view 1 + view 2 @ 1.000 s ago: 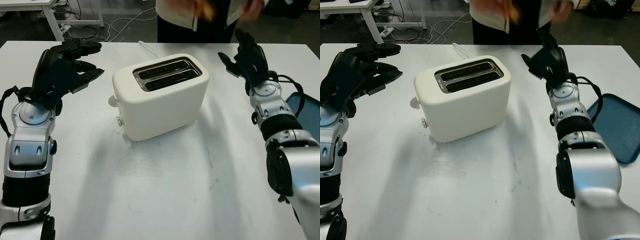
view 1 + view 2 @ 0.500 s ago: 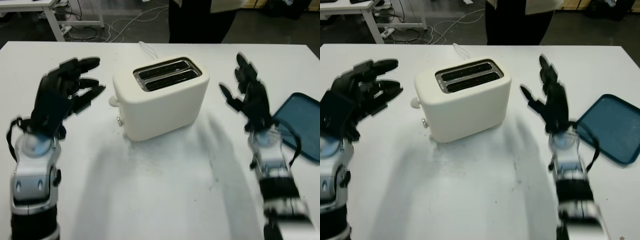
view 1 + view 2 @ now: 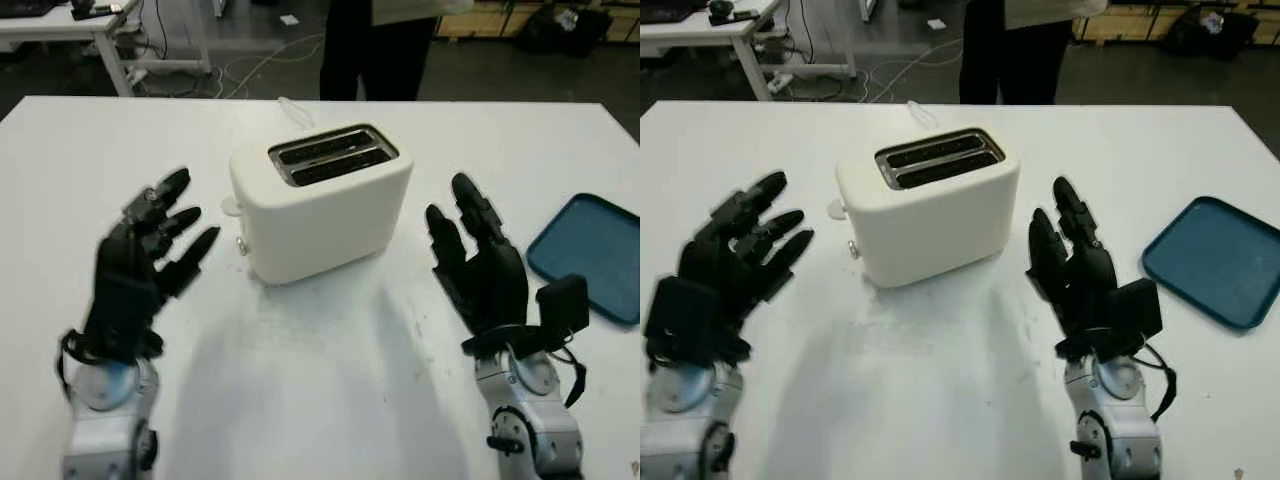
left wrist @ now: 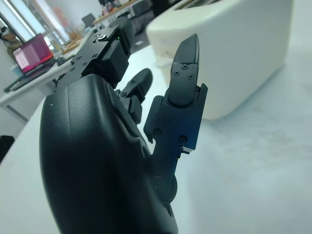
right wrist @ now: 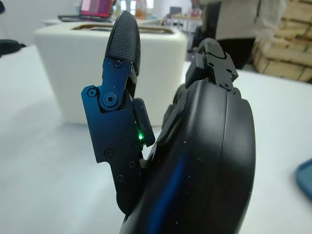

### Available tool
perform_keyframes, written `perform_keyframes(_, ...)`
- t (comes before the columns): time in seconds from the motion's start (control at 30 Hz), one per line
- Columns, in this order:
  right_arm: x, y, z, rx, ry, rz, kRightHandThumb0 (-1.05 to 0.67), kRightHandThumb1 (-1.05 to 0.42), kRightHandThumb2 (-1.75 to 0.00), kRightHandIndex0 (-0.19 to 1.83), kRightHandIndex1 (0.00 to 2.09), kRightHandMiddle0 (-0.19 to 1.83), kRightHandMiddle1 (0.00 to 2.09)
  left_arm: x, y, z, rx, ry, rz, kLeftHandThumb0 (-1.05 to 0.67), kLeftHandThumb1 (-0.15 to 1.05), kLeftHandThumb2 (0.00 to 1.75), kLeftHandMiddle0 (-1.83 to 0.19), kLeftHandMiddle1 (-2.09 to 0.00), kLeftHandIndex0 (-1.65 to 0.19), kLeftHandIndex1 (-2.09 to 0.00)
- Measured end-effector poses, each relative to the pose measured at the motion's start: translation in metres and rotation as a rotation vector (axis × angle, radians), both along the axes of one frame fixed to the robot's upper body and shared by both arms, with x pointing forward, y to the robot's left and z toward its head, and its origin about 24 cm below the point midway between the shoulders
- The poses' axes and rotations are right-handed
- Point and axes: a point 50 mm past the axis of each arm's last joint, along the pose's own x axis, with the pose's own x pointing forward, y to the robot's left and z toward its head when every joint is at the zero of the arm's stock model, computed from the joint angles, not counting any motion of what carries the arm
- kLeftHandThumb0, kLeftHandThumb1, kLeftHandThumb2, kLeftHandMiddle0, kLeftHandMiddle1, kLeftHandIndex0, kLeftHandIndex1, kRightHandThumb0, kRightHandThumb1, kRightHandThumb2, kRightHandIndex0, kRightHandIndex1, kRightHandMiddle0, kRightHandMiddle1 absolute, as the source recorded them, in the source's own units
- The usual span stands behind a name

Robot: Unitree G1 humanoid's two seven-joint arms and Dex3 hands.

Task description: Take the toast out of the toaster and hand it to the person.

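While toaster [image 3: 320, 205] slots show dark, left hand [image 3: 140, 270], right hand [image 3: 480, 265] flank it, holding nothing; blue tray [image 3: 590, 255] bare.

Cream two-slot toaster [image 3: 320, 205] upright on white table [image 3: 300, 400] — slots dark, angled, mid-table

1. A cream plastic two-slot toaster [image 3: 930, 205] stands on the white table [image 3: 940, 380].
2. The open left hand [image 3: 725, 270] is beside it; the open right hand [image 3: 1080, 275] is opposite.
3. A blue plastic tray [image 3: 1220, 260] lies at the table's right edge.
4. A person [image 3: 1025, 45] stands behind the table.
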Motion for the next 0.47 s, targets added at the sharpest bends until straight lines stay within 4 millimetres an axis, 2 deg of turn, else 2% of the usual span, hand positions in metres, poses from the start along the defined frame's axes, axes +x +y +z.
perform_keyframes(0.2,-0.003,0.002,-0.004,0.012,0.041,0.011,-0.68,-0.92,-0.53,0.02,0.0,0.0,0.0,-0.005,-0.007,-0.012,-0.055,0.012,0.023,-0.41,0.92,0.27,-0.27,-0.5,-0.42,-0.01)
perform_keyframes(0.47,-0.003,0.004,-0.004,0.025,0.045,0.014,-0.68,-0.92,-0.55,0.03,0.01,0.01,0.0,-0.005,-0.009,-0.013,-0.056,0.006,0.019,-0.44,0.92,0.28,-0.27,-0.52,-0.44,-0.02)
